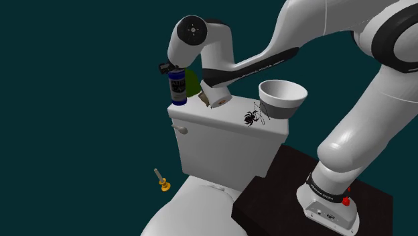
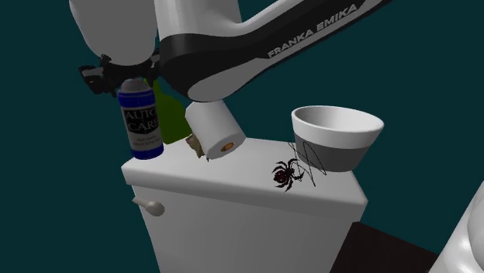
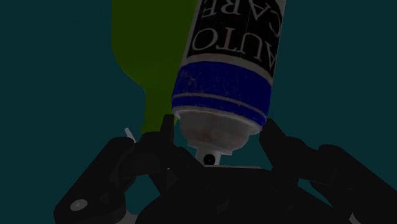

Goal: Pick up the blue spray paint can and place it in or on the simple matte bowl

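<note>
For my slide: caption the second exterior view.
Tool clasps blue spray can at the toilet tank corner; white bowl sits opposite.

Bowl (image 2: 341, 149) and roll (image 2: 217, 130) on tank (image 2: 248, 217), spider (image 2: 284, 174) between, can (image 2: 141, 124) beside roll

Carrier: white toilet tank (image 1: 221, 147) with a flat lid (image 2: 233, 178) that serves as the surface. Flush handle (image 2: 149, 207) on the tank front.

Items on the lid, going from the shoulder view's right to its left:
- Bowl (image 1: 283, 99), white rim over a grey lower band, upright at the right end.
- Black spider figure (image 1: 251, 118), just beside the bowl's base, toward the near edge.
- White paper roll (image 2: 217, 132), mid-lid, tilted, brown core end facing near.
- Small brown scrap (image 2: 194, 146), touching the roll.
- Green bottle (image 2: 171, 116), far side, behind the roll.
- Blue spray can (image 2: 141, 120), upright over the left corner. Cannot tell whether its base touches the lid.
</note>
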Controlling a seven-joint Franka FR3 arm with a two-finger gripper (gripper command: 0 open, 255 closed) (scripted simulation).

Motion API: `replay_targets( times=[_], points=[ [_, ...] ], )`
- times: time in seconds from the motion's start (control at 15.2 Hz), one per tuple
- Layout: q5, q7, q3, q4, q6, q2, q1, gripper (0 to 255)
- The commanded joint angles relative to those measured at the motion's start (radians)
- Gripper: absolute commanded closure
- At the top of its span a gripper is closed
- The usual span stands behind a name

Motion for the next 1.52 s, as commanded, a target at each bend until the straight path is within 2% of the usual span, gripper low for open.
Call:
replay_targets(
  times=[0.0, 0.73, 1.45],
  points=[
    [0.024, -0.027, -0.002, 0.014, -0.007, -0.008, 0.001, 255],
    [0.138, -0.17, -0.009, 0.117, -0.07, -0.029, 0.01, 255],
    [0.211, -0.29, -0.006, 0.254, -0.162, -0.017, 0.02, 255]
  ],
)
